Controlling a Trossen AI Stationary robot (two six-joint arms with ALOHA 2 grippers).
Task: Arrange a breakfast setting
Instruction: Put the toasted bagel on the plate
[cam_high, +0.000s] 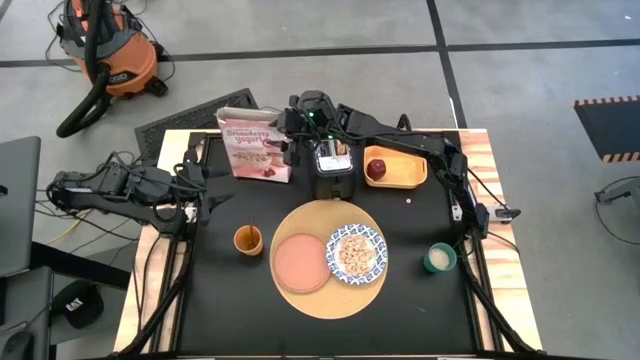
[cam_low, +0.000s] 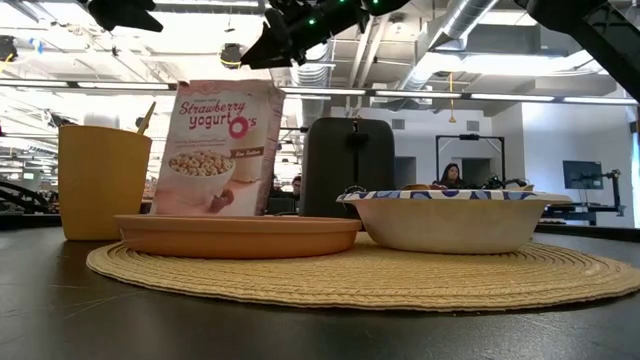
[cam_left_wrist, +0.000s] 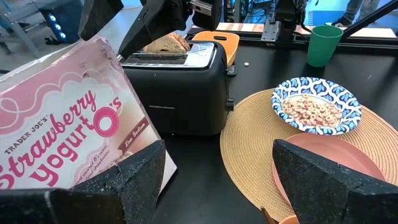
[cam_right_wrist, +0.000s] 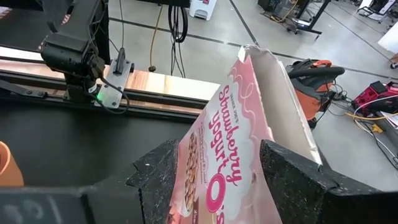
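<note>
Table: black top (cam_high: 230, 300) with wood edges, grey floor all round, an orange shop vacuum (cam_high: 108, 55) parked off behind.
Board: big round woven light-wood board (cam_high: 330, 292) sits mid-table, carrying both dishes.
Plate: salmon-pink plate (cam_high: 300, 263) lies on the board's left half, bare.
Dish: blue-and-white patterned dish (cam_high: 357, 252) touches the plate's right side, and the cereal (cam_high: 355, 253) is in it.
Apple: small red apple (cam_high: 376, 168) rests on the yellow tray (cam_high: 405, 170) behind the board.
Bread: round toasted bread (cam_left_wrist: 166, 42) pokes up out of the black toaster (cam_high: 333, 170), seen from the left wrist.
Spoon: slim golden spoon (cam_high: 250, 230) stands in the orange cup (cam_high: 248, 240), left of the board.
Cereal box: pink strawberry yogurt O's box (cam_high: 255, 142) stands upright beside the toaster.
Right gripper: right gripper (cam_right_wrist: 217, 162) is up over the toaster, jaws spread wide and holding nothing; the box's open top sits just ahead, between and beyond the fingers (cam_right_wrist: 298, 171).
Left gripper: left gripper (cam_left_wrist: 214, 165) hangs high at the table's left edge, jaws wide apart and empty; box ahead off one finger, plate and board off the other, toaster straight beyond the gap.
Green cup: green cup (cam_high: 440, 258) waits right of the board.
</note>
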